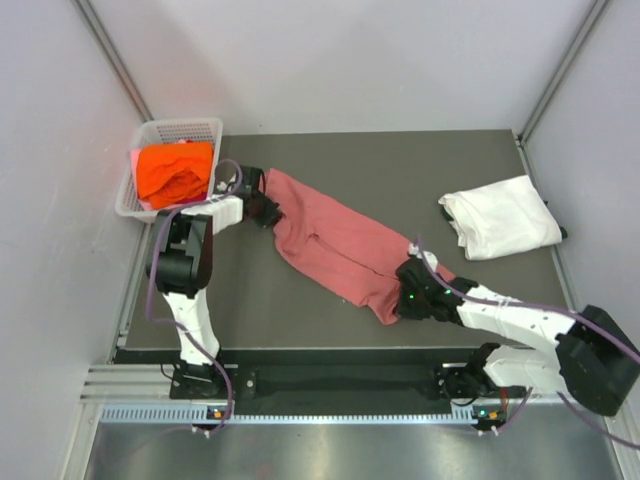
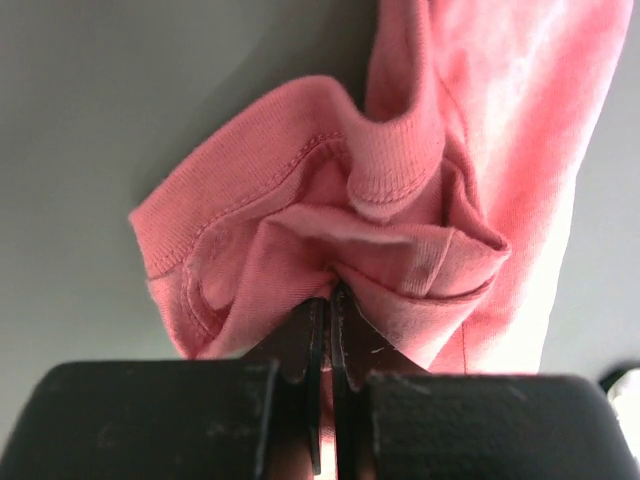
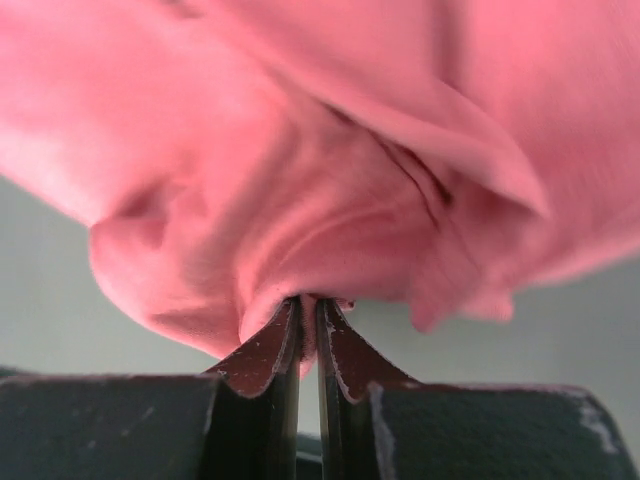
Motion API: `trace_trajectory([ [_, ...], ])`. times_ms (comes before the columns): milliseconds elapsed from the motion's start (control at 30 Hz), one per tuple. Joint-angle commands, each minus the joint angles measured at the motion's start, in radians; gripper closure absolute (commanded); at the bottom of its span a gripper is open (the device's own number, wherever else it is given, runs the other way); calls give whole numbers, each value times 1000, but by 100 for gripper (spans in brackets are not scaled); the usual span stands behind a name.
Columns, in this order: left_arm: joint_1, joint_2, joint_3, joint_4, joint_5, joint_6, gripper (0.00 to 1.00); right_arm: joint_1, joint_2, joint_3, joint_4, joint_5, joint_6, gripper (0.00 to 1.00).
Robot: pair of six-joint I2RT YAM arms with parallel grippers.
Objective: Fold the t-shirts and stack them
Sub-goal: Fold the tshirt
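You have the pink-red t-shirt (image 1: pixel 335 245) stretched as a long, crumpled band across the tabletop (image 1: pixel 400 165), from the far left toward the near right. The left gripper (image 2: pixel 328 298) is closed on a bunch of its cloth at the far-left end. In the left wrist view a stitched hem curls just above the jaws, and several layers are pinched together. The right gripper (image 3: pixel 308 312) is closed on a small pinch of the same shirt at the near-right end; which part of the shirt this is, I cannot tell, because the cloth fills the view.

I judge this shirt to be light, limp and not fragile. It will not keep any shape by itself: it sags between your two holds and wrinkles wherever it is slack. It should not slip easily from closed jaws, but a thin pinch can pull out if you tug hard, and a thick bunch hides which layer you really hold. For a clean fold, I think it is better to take it at the stitched edges or corners, where the cloth is doubled and firmer, and to keep gentle tension between both ends.

The white t-shirt (image 1: pixel 500 222) lies folded at the far right of the tabletop. The orange t-shirt (image 1: pixel 175 172) sits crumpled in the basket (image 1: pixel 185 124) at the far left.
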Motion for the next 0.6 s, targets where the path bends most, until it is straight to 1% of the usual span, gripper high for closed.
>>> trace_trajectory([
  [0, -18, 100, 61, -139, 32, 108, 100, 143, 93, 108, -2, -31, 75, 99],
  [67, -23, 142, 135, -139, 48, 146, 100, 188, 171, 159, 27, -26, 95, 99],
  [100, -25, 183, 166, -142, 76, 185, 100, 228, 200, 199, 43, -28, 110, 99],
  [133, -25, 209, 240, -149, 92, 203, 100, 249, 232, 222, 52, -29, 115, 99],
  [167, -25, 237, 285, -194, 101, 218, 100, 271, 263, 248, 61, -28, 118, 99],
  [200, -25, 266, 336, -217, 110, 247, 100, 310, 332, 304, 66, -26, 122, 100],
  [233, -25, 330, 427, -239, 138, 260, 100, 329, 367, 338, 66, -23, 122, 100],
  [267, -25, 362, 474, -268, 161, 269, 100, 349, 438, 375, 64, -20, 121, 100],
  [300, -26, 423, 556, -279, 182, 283, 100, 386, 470, 447, 54, -17, 121, 100],
  [333, -26, 454, 598, -287, 228, 288, 100, 406, 504, 484, 55, -16, 118, 100],
  [367, -28, 484, 641, -309, 244, 289, 100, 426, 562, 521, 54, -19, 115, 100],
  [400, -32, 538, 726, -320, 271, 298, 100, 462, 587, 594, 57, -22, 106, 100],
  [467, -40, 588, 811, -351, 279, 305, 100, 505, 663, 668, 58, -42, 86, 99],
  [500, -47, 632, 880, -353, 287, 303, 100, 518, 685, 734, 80, -57, 73, 99],
  [567, -55, 671, 931, -346, 328, 297, 100, 541, 740, 788, 104, -118, 44, 96],
])
